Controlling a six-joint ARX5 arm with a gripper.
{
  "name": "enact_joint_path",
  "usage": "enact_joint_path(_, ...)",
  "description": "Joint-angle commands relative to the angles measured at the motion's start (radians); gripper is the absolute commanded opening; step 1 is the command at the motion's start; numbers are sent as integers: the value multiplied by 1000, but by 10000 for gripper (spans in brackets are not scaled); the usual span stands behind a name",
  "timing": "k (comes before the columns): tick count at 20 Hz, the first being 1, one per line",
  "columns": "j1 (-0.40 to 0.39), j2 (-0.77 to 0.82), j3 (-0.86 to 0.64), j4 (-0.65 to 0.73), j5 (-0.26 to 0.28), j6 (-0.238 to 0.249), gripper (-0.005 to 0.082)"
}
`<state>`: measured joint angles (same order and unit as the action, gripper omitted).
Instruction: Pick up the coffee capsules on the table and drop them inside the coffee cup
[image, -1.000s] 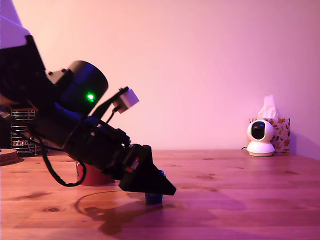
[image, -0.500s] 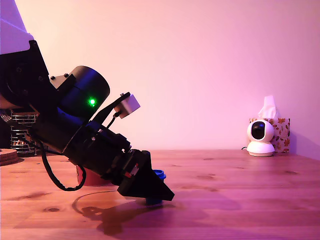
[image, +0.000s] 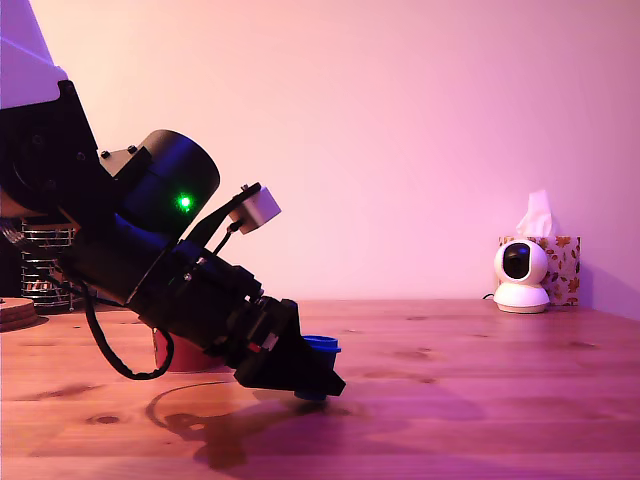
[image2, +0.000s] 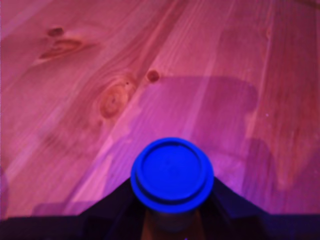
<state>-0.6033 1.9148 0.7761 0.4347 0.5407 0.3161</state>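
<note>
My black gripper (image: 318, 378) points down at the wooden table (image: 480, 400), shut on a small blue coffee capsule (image: 322, 347). In the exterior view the capsule's rim sticks out above the fingertips, tilted; whether its base still touches the table I cannot tell. The wrist view shows the capsule's round blue lid (image2: 172, 172) face-on, gripped between the two dark fingers (image2: 107, 207). The dark red coffee cup (image: 185, 355) stands behind the arm toward the exterior view's left, mostly hidden by it.
A wire mesh holder (image: 42, 262) and a round wooden disc (image: 14, 311) sit at the exterior view's far left. A white dome camera (image: 521, 277) and a patterned tissue box (image: 561, 266) stand at the back right. Bare wood lies between.
The gripper has closed on the blue capsule. The capsule sits a little higher between the fingers, so its rim now shows above the fingertips.
</note>
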Motion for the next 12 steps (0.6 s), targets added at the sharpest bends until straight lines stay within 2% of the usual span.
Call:
enact_joint_path(1, -6, 22, -2, 11, 1, 6, 112)
enact_joint_path(6, -5, -22, -2, 10, 2, 5, 112)
enact_joint_path(10, -5, -124, -2, -20, 2, -28, 112)
enact_joint_path(12, -5, -175, -2, -42, 2, -29, 112)
